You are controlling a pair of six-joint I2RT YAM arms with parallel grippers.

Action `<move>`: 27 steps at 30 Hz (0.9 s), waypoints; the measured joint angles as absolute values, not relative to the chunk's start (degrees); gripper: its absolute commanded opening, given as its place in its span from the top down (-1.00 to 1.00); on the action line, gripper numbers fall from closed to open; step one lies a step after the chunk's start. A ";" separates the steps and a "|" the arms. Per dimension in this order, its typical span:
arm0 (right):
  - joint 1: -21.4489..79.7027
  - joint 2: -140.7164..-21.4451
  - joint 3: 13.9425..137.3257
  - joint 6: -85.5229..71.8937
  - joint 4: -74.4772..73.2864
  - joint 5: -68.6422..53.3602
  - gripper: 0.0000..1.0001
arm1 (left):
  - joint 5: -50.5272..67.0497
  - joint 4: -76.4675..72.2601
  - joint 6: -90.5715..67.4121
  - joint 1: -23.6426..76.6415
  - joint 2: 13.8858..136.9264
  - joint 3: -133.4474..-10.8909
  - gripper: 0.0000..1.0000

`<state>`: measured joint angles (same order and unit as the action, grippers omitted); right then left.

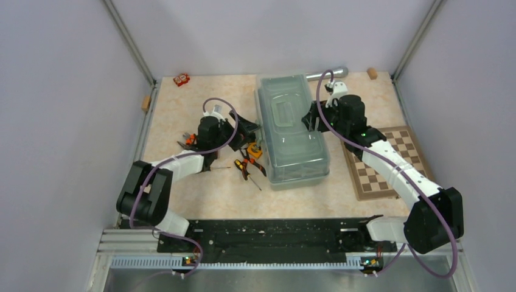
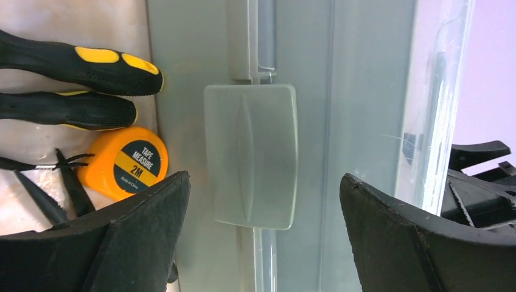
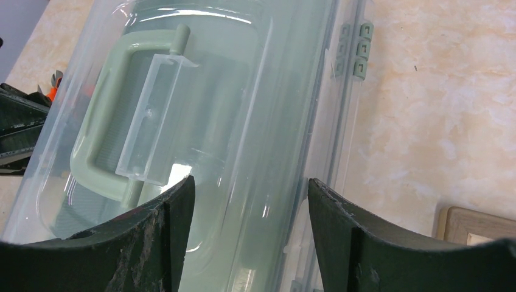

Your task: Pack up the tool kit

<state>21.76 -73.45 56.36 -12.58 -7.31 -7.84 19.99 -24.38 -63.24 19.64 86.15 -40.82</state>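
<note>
The sage-green toolbox (image 1: pixel 292 131) stands mid-table with its translucent lid closed and its handle (image 3: pixel 100 128) flat on top. My left gripper (image 1: pixel 246 126) is open at the box's left side, its jaws either side of the side latch (image 2: pixel 251 155). My right gripper (image 1: pixel 313 120) is open over the lid's right edge (image 3: pixel 316 121). The orange tape measure (image 2: pixel 125 161), two yellow-black screwdrivers (image 2: pixel 79 61) and the pliers (image 2: pixel 55 188) lie on the table left of the box, with the tape measure (image 1: pixel 254 151) also in the top view.
A brown-and-cream chessboard (image 1: pixel 389 161) lies right of the box under the right arm. A grey metal cylinder (image 1: pixel 328 74) lies behind the box. A small red object (image 1: pixel 181 79) and wooden blocks (image 1: pixel 372 73) sit near the back wall.
</note>
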 measured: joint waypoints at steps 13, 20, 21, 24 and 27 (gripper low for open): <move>21.76 -73.23 56.27 -12.58 -7.29 -7.81 -0.31 | 25.32 -33.32 -69.82 17.91 93.54 -42.89 -0.86; 21.76 -73.23 56.25 -12.60 -7.25 -7.84 -0.31 | 26.24 -36.10 -71.92 17.78 93.62 -42.89 -0.86; 21.76 -73.23 56.25 -12.60 -7.25 -7.84 -0.31 | 26.35 -36.32 -72.07 17.76 93.73 -42.89 -0.86; 21.76 -73.19 56.25 -12.60 -7.27 -7.84 -0.31 | 26.39 -36.91 -72.42 17.67 94.45 -42.89 -0.88; 21.76 -73.19 56.25 -12.60 -7.27 -7.84 -0.31 | 26.37 -37.17 -72.77 17.65 95.18 -42.89 -0.89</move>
<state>21.76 -73.19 56.25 -12.60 -7.27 -7.84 26.37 -37.17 -72.77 17.65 95.18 -42.89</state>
